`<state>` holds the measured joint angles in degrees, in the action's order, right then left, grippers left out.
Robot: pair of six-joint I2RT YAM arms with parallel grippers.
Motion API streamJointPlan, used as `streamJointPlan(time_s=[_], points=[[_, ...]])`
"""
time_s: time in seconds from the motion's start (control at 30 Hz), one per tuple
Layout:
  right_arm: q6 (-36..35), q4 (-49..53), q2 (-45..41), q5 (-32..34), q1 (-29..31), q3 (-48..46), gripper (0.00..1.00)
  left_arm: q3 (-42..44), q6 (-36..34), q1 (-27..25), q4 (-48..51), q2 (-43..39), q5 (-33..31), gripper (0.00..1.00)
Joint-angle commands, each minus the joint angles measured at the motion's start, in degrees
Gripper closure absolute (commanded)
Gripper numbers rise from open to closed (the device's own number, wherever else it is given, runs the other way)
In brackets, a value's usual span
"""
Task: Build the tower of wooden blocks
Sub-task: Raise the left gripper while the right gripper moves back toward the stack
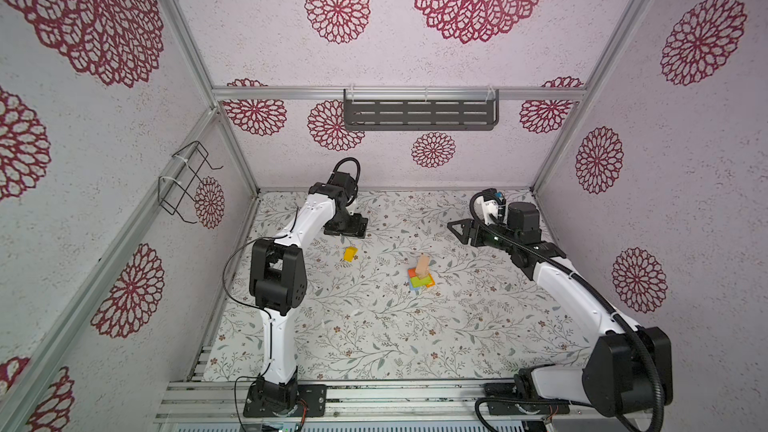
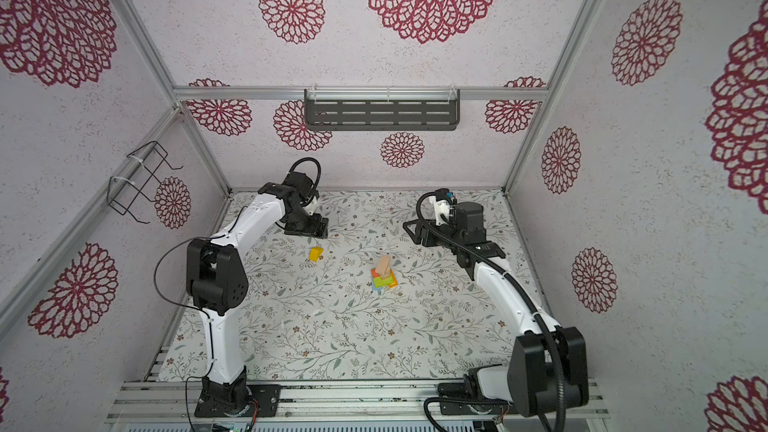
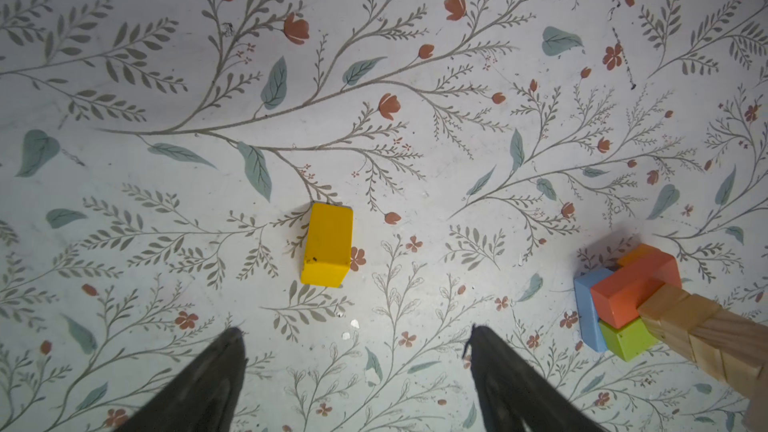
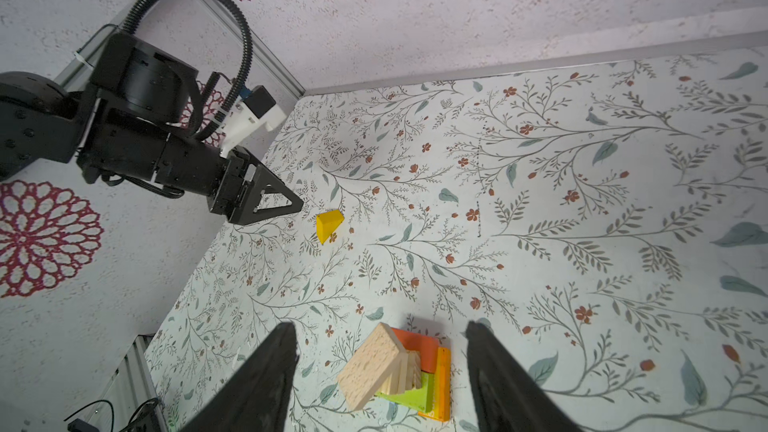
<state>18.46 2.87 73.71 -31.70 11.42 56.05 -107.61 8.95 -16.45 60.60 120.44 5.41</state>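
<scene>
While the left hand [image 3: 355,329] and right hand [image 4: 379,323] gape empty, the tan block [image 1: 422,265] stands upright.

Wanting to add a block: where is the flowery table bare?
The wide near half, from the metal rail up to the tower, is bare; so is the gap between yellow block and tower. Crowded only around the tower itself.

Floral table [image 1: 374,334] bears yellow block [image 1: 350,254], tower [image 1: 421,278].

White textured walls [image 1: 374,55] with big red flower prints, dark slotted shelf [image 1: 420,114] at the back, wire rack [image 1: 185,182] on the side, leafy-print bench [image 1: 374,326].
</scene>
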Motion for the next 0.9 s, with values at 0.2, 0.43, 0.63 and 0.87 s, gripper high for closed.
streamJointPlan(time_s=[0.2,0.43,0.63,0.87], points=[[0.83,-9.47,-10.13,2.18,0.09,-11.37,0.26,4.86,-5.08,0.45,-5.49,-2.13,0.84,0.09],[2.95,-16.9,-12.13,2.88,0.02,-17.52,0.23,9.45,-5.16,0.97,-10.71,-3.39,0.35,0.05],[3.49,-17.73,-11.41,4.19,0.02,-17.91,0.21,9.24,-4.1,1.24,-11.78,-1.46,-0.73,0.08],[3.7,-18.17,-9.54,5.23,0.01,-18.07,0.01,9.79,-4.89,1.33,-12.02,0.68,-1.06,0.2]])
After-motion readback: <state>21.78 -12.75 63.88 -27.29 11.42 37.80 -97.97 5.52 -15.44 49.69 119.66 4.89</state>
